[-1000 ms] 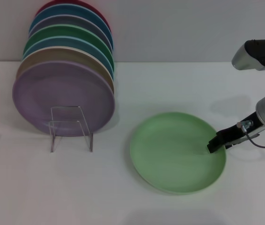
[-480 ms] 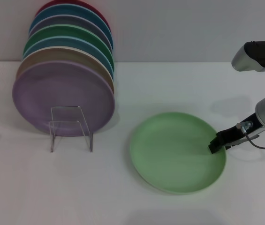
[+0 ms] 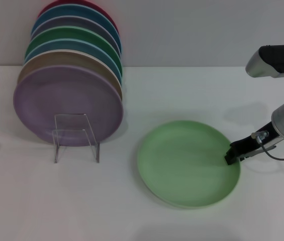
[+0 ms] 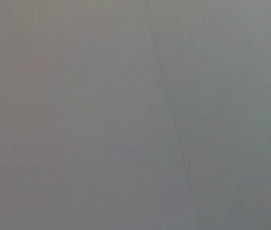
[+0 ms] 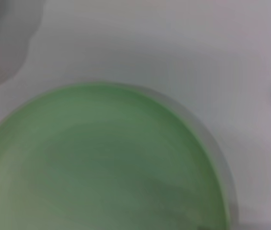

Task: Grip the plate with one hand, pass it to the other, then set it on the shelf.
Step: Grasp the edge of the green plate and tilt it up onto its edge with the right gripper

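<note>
The pale mint-green plate (image 3: pixel 187 163) lies on the white table at the right of centre. My right gripper (image 3: pixel 231 153), slim and black on the arm with the blue ring light, sits at the plate's right rim and is closing on that rim. The plate fills the lower part of the right wrist view (image 5: pixel 101 163); that gripper's fingers do not show there. The metal wire shelf (image 3: pixel 75 136) stands at the left, apart from the plate. The left gripper is out of view; the left wrist view shows only a blank grey surface.
Several coloured plates stand on edge in the shelf, with a lilac plate (image 3: pixel 66 103) in front. A grey wall runs behind the table (image 3: pixel 182 90). The right arm's silver upper link (image 3: pixel 275 59) hangs over the table's far right.
The plate has shifted a little to the left with the right gripper on its rim. The gripper has not risen. The shelf and its plates have not moved.
</note>
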{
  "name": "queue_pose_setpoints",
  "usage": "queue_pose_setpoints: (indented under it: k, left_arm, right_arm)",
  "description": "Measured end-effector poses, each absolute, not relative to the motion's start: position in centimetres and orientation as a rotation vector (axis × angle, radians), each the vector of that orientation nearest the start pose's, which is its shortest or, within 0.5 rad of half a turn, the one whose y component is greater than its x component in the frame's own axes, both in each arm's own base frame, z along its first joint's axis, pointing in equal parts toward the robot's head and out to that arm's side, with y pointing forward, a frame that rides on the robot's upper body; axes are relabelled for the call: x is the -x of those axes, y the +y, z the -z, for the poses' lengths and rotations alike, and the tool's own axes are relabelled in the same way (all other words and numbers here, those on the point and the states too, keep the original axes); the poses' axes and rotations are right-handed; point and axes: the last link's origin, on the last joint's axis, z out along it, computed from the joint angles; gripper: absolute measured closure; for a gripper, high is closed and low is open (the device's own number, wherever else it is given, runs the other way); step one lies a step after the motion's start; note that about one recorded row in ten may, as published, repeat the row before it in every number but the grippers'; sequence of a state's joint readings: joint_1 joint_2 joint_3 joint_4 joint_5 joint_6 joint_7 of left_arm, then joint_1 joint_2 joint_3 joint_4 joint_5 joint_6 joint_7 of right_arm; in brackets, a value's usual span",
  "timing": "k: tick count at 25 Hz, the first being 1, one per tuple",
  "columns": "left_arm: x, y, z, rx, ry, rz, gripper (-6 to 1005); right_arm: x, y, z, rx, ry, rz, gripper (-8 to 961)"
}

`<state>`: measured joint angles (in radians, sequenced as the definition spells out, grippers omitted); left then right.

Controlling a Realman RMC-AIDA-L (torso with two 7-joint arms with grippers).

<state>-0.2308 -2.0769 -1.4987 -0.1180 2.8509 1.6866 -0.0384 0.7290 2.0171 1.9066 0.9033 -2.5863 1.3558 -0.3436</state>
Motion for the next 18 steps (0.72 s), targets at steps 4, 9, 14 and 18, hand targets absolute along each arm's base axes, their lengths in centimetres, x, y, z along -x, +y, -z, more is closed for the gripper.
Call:
queue_pose_setpoints:
  k: [4, 9, 14, 18]
  left_arm:
    - [34.4, 24.81, -5.67, 1.297, -0.135, 0.747, 199]
    - [34.29, 24.96, -5.67, 1.298, -0.133, 0.751, 198]
    - [34.14, 25.11, -5.68, 1.298, -0.127, 0.757, 198]
    - [34.07, 25.18, -5.69, 1.297, -0.125, 0.759, 198]
  right_arm:
    - [-23.89, 39.04, 0.63, 2.247, 1.496, 0.394, 764]
    - [-23.87, 39.08, 1.03, 2.251, 1.453, 0.421, 782]
    - [-23.55, 39.02, 1.32, 2.269, 1.422, 0.425, 801]
    - [-23.25, 39.09, 1.32, 2.278, 1.403, 0.411, 816]
